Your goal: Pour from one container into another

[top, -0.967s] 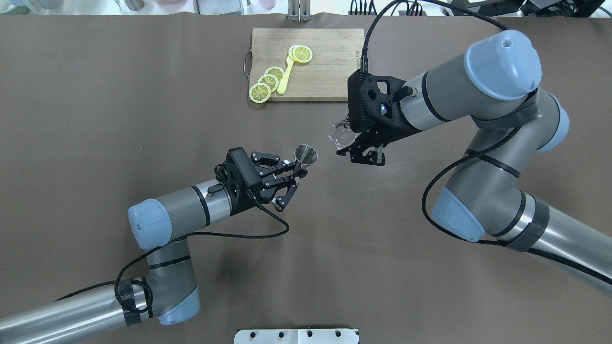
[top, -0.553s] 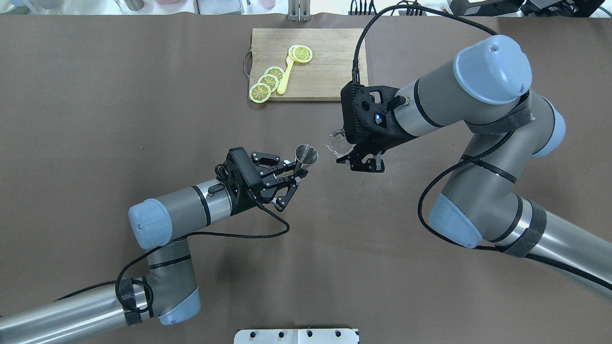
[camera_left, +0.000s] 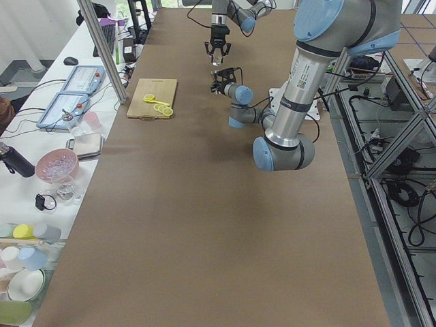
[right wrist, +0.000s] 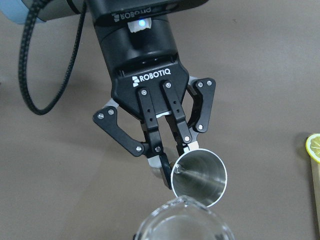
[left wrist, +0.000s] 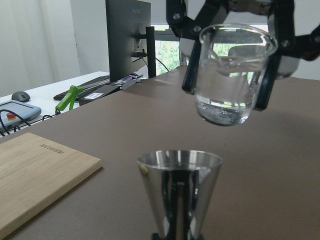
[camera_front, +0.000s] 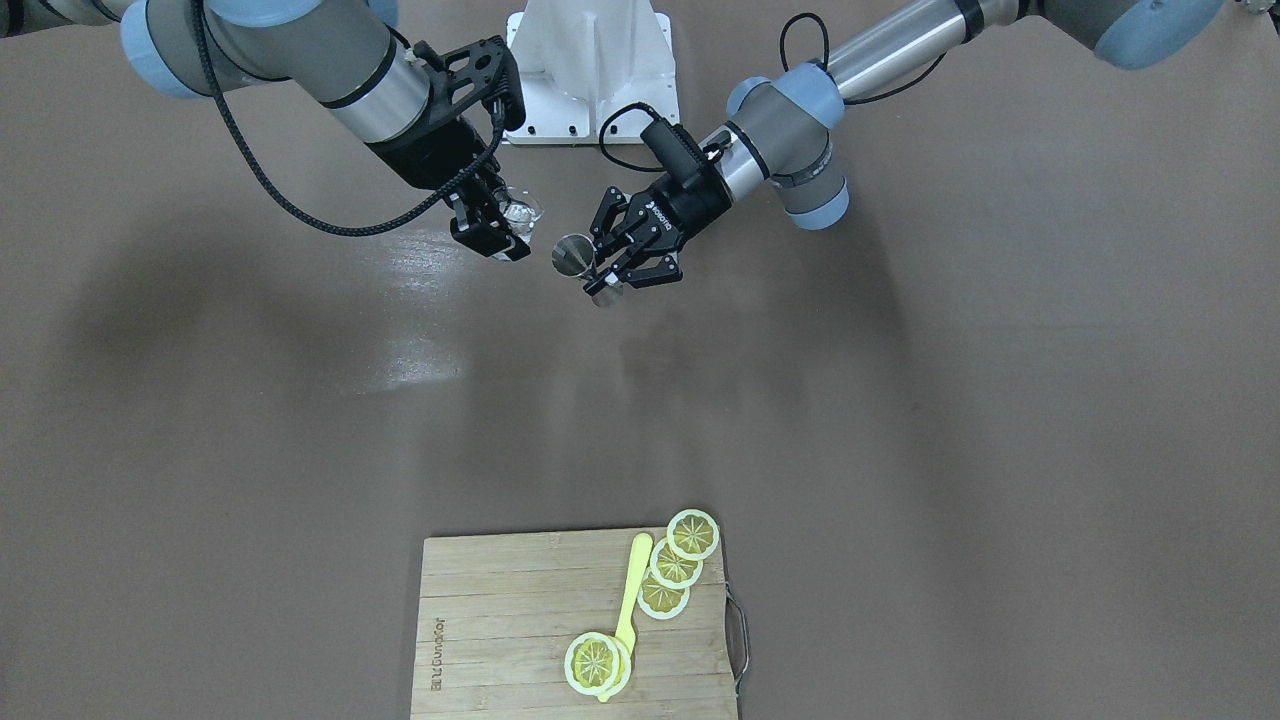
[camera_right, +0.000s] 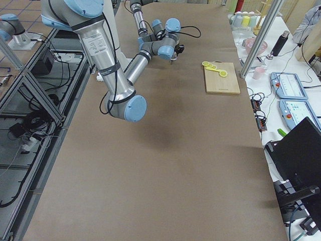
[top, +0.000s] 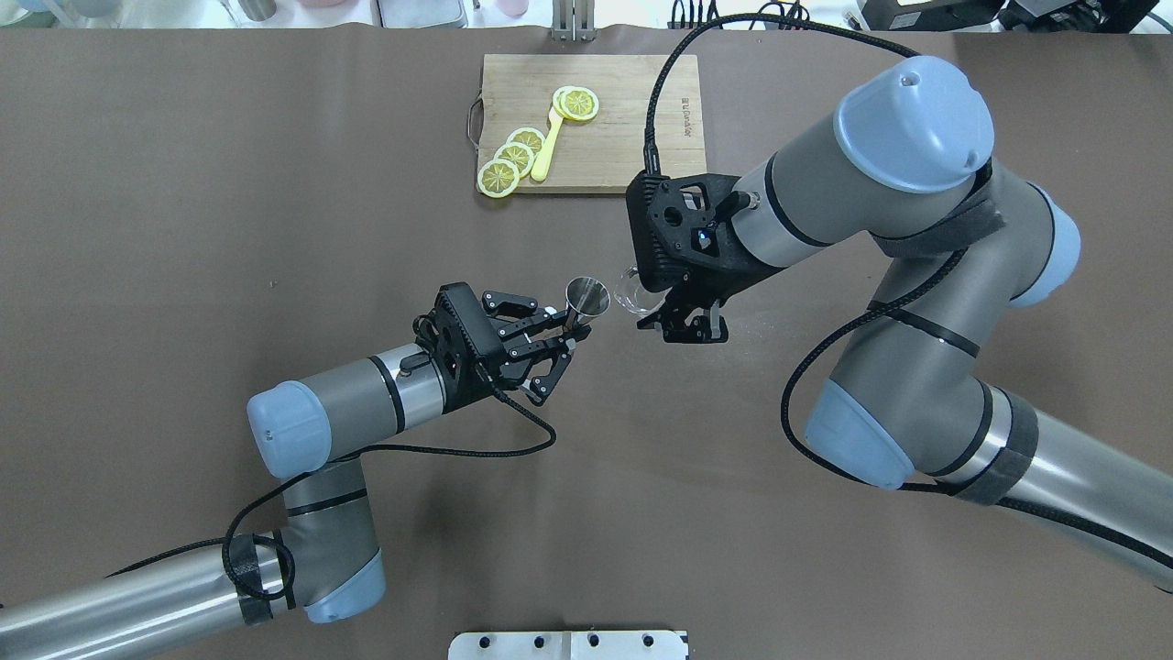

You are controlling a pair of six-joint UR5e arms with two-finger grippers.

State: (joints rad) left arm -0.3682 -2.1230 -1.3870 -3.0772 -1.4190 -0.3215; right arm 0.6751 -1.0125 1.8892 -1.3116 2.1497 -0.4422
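Brown table [top: 183,229], one glass [left wrist: 231,75], one jigger [top: 586,298], one cutting board [top: 628,128]

Two grey and silver UR5e arms, black grippers

The left arm [top: 357,394] and right arm [top: 825,202] have rounded pale blue joint caps [top: 286,429] and taped-on black braided cables [top: 458,451]. The black left gripper [right wrist: 172,159] reads ROBOTIQ in white, with silver screws [right wrist: 143,92] at its pivots and a blue light [right wrist: 141,23] at 12 o'clock.

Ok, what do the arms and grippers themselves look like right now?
The left arm and right arm are grey tubes with pale blue joint caps. The left gripper, marked ROBOTIQ in white, and right gripper are black linkages. Black cables trail both.
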